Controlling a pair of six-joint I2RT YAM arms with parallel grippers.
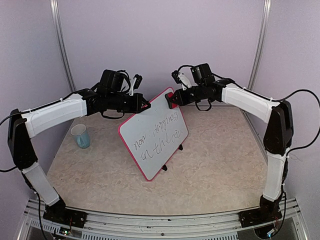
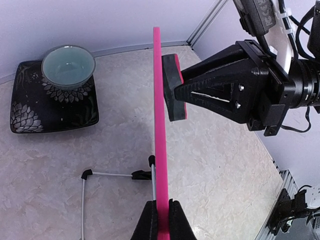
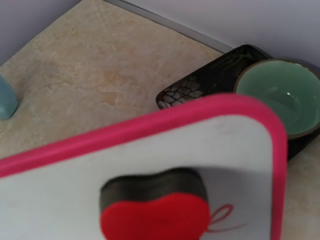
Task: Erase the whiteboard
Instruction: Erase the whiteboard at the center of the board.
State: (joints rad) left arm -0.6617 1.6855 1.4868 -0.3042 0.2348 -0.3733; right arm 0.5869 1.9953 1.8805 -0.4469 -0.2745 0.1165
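Note:
The whiteboard (image 1: 155,136) stands tilted mid-table on its wire stand, with a pink-red frame and dark handwriting across it. My left gripper (image 1: 143,106) is shut on the frame's upper left edge; the left wrist view shows the frame (image 2: 159,110) edge-on between the fingers (image 2: 150,222). My right gripper (image 1: 176,98) is shut on a heart-shaped red eraser (image 1: 170,98) with a dark felt face. The eraser presses the board's top right corner, and also shows in the left wrist view (image 2: 174,87). In the right wrist view the eraser (image 3: 155,212) lies against the white surface (image 3: 150,150); my fingers are hidden there.
A pale blue cup (image 1: 81,136) stands left of the board. Behind the board a green bowl (image 2: 68,65) sits on a black patterned plate (image 2: 50,112). The stand's wire legs with black feet (image 2: 107,174) rest on the table behind the board.

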